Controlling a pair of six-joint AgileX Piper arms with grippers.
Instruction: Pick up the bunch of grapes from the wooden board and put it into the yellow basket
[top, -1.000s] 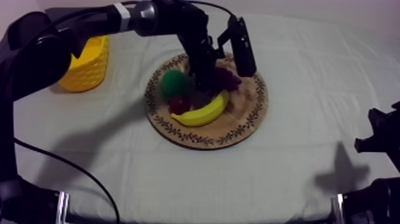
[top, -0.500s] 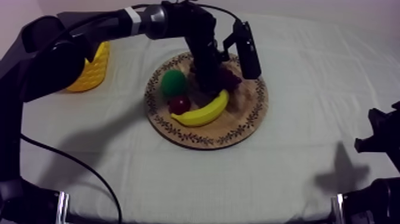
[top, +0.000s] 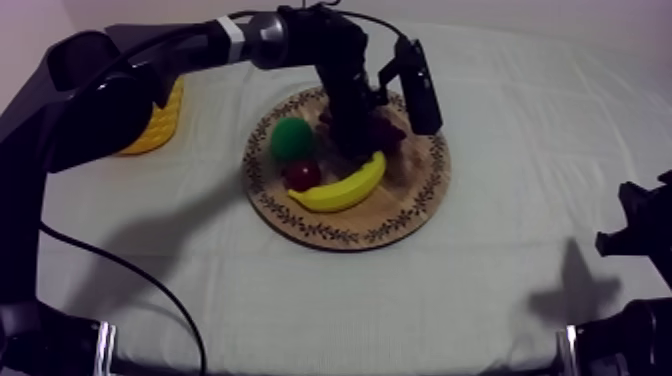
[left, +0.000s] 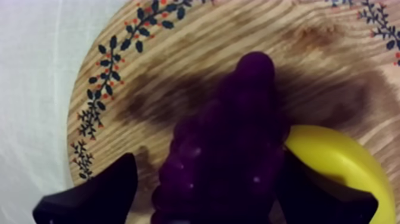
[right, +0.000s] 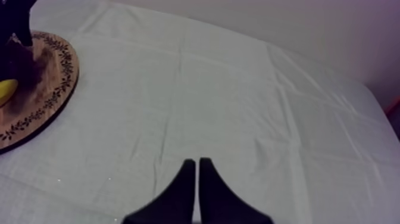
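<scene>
Purple grapes lie on the wooden board, on the far part of it, right next to the banana. From my left wrist camera the bunch looks long, with its thin end pointing away from me. The banana touches it on one side.

My left hand is down over the bunch. Its two black fingers are spread, one on each side of the grapes. I can see a thin strip of wood between one finger and the bunch, so I think the hand is not pinching yet. I put the fingers across the wide part so the bunch will not slip out when they close.

The green ball and the small red fruit sit on the left part of the board, away from my fingers. That is good, since I will not bump them.

The yellow basket stands on the table to the left of the board, partly behind my left arm. It is on that arm's side, so the trip should be short.

My right hand has its fingers pressed together, with nothing in them. It waits over bare cloth, well away from the board.

Next I should close the left hand softly and lift straight up. The banana may roll.
</scene>
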